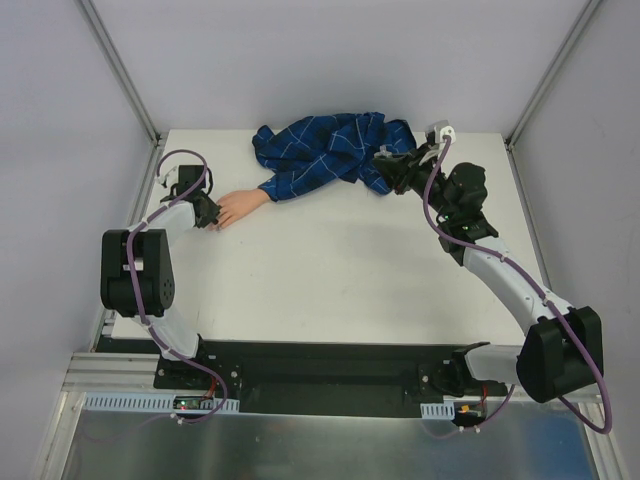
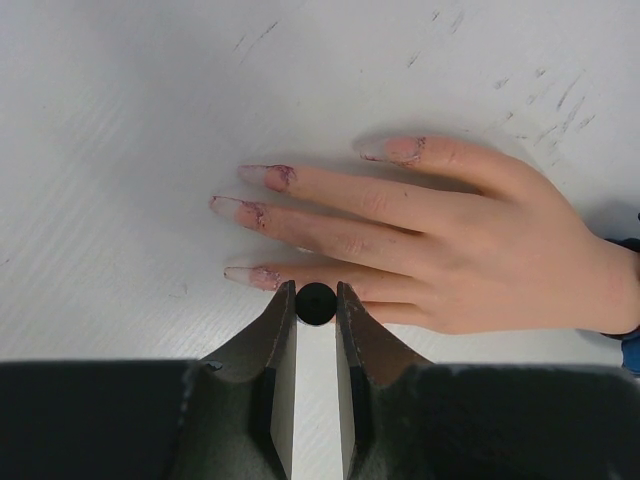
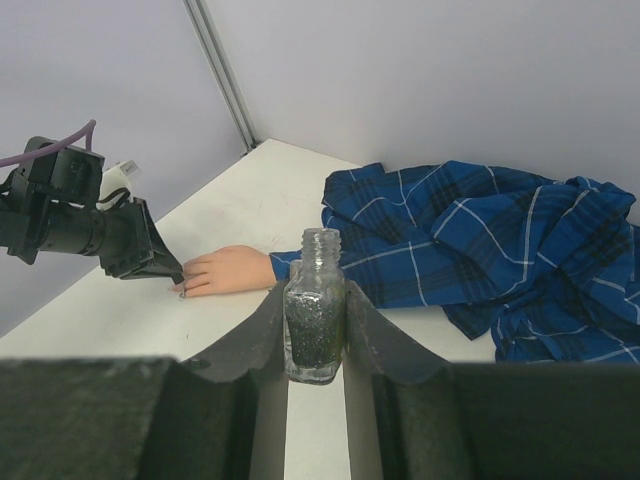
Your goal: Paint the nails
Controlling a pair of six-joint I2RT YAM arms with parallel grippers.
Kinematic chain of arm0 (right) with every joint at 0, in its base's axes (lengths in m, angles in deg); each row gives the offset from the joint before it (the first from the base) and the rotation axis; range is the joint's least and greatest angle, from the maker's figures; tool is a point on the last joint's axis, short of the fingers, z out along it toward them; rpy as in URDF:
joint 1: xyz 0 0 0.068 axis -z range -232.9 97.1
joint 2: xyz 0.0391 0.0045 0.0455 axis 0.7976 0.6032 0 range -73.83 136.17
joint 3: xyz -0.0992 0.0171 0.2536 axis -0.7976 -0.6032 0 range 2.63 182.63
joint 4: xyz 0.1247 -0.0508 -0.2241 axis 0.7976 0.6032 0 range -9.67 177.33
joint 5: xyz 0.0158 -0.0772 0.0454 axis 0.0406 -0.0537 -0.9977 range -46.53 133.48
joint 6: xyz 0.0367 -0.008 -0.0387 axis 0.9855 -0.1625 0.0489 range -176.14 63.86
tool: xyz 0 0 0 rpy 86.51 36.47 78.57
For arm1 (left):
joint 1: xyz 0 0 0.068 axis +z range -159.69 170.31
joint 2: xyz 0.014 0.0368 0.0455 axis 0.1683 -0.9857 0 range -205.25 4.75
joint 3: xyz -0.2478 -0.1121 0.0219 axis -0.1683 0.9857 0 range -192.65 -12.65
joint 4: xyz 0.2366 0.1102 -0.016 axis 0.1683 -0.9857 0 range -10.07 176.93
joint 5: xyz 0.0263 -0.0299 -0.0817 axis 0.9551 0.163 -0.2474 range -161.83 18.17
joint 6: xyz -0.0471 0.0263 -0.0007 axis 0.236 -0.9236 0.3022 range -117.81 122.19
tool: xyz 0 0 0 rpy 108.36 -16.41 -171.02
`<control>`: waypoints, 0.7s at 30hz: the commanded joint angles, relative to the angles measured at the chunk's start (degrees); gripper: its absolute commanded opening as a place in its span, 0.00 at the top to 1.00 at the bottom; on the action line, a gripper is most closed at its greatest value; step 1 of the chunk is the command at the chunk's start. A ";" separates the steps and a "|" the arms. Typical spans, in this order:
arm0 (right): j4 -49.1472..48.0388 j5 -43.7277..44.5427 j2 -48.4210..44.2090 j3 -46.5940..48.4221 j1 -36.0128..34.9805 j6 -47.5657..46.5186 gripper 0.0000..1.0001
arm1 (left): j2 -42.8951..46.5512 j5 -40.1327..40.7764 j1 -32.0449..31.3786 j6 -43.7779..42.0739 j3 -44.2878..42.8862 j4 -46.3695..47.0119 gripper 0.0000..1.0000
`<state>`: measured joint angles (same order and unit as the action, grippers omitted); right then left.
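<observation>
The left hand [image 2: 316,296] is pinched narrow on a small black round piece [image 2: 316,305], probably the brush handle. On the white worktop [image 3: 240,190] lies one crumpled blue white-checked shirt [image 3: 480,240]. From its sleeve comes one peach dummy hand [image 2: 470,250], lying flat just under the left hand. The right hand [image 3: 315,292] clamps one uncapped clear glass bottle [image 3: 315,335] of dark polish. Four nails [image 2: 278,177] show, each patchily smeared purple; a fifth is hidden. Even coats seem left to do.

Table [image 1: 330,290] ctr open; shirt [image 1: 330,150], dummy hand [image 1: 235,207] block far side.
</observation>
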<state>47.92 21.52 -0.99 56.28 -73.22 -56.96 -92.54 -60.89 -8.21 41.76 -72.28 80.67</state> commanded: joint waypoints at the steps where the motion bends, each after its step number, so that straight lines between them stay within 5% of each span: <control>1: -4.86 -1.51 0.02 1.11 0.45 0.64 1.00 | 3.86 0.48 -0.33 -0.02 -0.31 0.99 1.00; 12: -2.06 -1.25 -2.17 2.33 0.45 0.29 1.00 | 12.82 0.49 -0.42 3.57 3.65 -2.95 1.00; 21: 14.28 -5.55 -11.65 1.90 0.37 0.56 1.00 | 34.09 -10.84 -1.30 3.86 8.31 -10.17 1.00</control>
<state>54.72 19.79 -5.10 56.30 -73.13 -56.75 -66.67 -65.26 -8.30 46.29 -65.09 73.43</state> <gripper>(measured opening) 0.246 0.145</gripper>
